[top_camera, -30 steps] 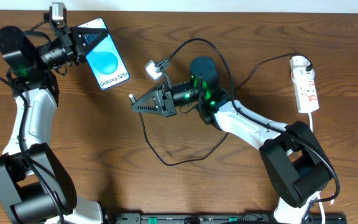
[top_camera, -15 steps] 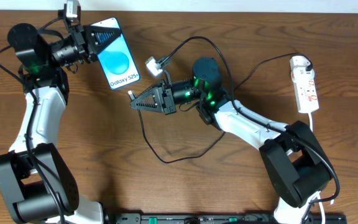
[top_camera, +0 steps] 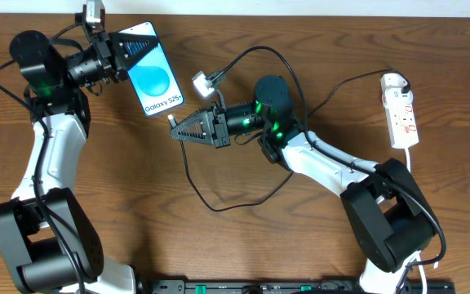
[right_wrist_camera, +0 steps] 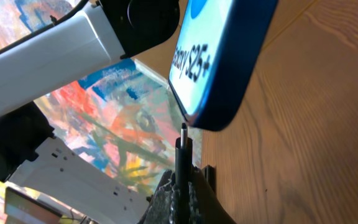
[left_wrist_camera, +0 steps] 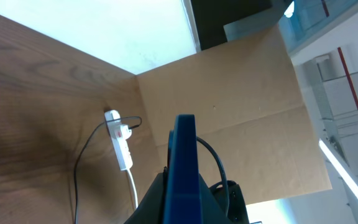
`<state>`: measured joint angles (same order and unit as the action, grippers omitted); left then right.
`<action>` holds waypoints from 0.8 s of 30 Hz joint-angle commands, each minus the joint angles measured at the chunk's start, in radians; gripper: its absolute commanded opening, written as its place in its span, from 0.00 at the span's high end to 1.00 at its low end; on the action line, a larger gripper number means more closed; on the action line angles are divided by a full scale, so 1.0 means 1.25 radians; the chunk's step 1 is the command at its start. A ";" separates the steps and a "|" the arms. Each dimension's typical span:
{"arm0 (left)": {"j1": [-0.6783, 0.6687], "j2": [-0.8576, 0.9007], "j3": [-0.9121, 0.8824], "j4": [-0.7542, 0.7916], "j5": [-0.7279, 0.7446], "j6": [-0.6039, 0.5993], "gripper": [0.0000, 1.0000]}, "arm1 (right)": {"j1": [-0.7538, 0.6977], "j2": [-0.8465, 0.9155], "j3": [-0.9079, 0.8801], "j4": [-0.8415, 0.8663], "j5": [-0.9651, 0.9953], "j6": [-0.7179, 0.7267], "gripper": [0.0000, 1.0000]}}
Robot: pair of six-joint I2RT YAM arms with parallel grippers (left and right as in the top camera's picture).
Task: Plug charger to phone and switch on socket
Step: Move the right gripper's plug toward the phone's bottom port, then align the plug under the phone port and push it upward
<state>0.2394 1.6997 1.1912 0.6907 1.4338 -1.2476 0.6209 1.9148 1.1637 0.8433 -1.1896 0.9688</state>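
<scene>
My left gripper (top_camera: 127,51) is shut on the phone (top_camera: 157,77), which is held above the table at the upper left, its blue "Galaxy S25" screen facing up. In the left wrist view the phone (left_wrist_camera: 182,168) stands edge-on between the jaws. My right gripper (top_camera: 178,133) is shut on the charger's connector end; the tip (top_camera: 170,119) sits just below the phone's lower end. In the right wrist view the connector tip (right_wrist_camera: 183,135) points at the phone's bottom edge (right_wrist_camera: 219,112), a small gap apart. The black cable (top_camera: 243,196) loops over the table. The white socket (top_camera: 401,110) lies at the far right.
The socket's thick white cord (top_camera: 411,159) runs down past the right arm's base. The charger's white plug (top_camera: 402,84) sits in the strip's top end. A cardboard wall (left_wrist_camera: 241,112) stands behind the table in the left wrist view.
The left gripper carried the phone right toward the connector, then held still. The right gripper edged its connector tip slightly closer to the phone's lower end.
</scene>
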 commanded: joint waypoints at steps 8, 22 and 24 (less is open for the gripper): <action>-0.001 -0.022 0.014 0.010 -0.019 -0.009 0.93 | -0.005 0.003 0.006 0.035 0.044 0.033 0.99; -0.007 -0.022 0.014 0.012 -0.020 -0.002 0.93 | -0.005 0.003 0.006 0.035 0.046 0.036 0.99; -0.010 -0.022 0.014 0.012 -0.020 -0.002 0.93 | -0.005 0.003 0.006 0.035 0.047 0.045 0.99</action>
<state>0.2371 1.6997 1.1912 0.6930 1.4105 -1.2533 0.6209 1.9148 1.1641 0.8810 -1.1465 1.0069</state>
